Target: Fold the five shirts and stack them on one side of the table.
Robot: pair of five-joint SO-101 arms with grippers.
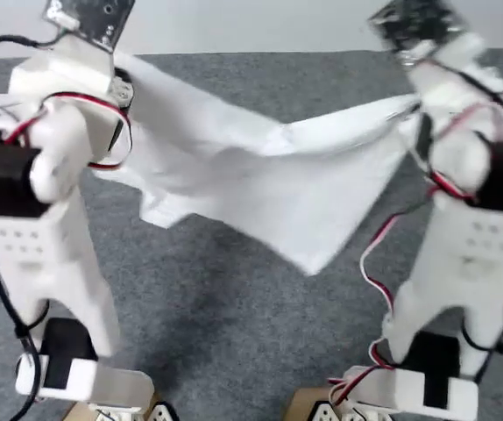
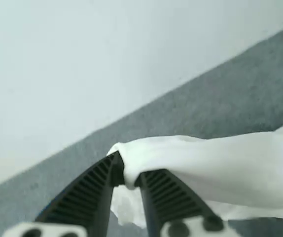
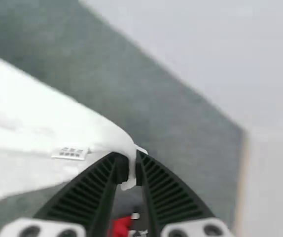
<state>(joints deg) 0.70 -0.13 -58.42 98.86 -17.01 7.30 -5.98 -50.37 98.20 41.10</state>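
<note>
The grey table (image 1: 234, 342) runs up to a pale wall (image 2: 82, 59). Above it a white shirt (image 1: 269, 184) hangs stretched between the two arms, sagging in the middle, with one corner drooping toward the table's centre; whether that corner touches the table cannot be told. The left arm (image 1: 50, 184) stands at one end of the shirt and the right arm (image 1: 471, 210) at the other. The left gripper (image 2: 126, 175) is clamped on a bunched edge of the shirt. The right gripper (image 3: 130, 165) pinches the opposite edge, its fingers closed on the cloth. A small label (image 3: 71, 153) on the shirt lies just beside the right gripper.
</note>
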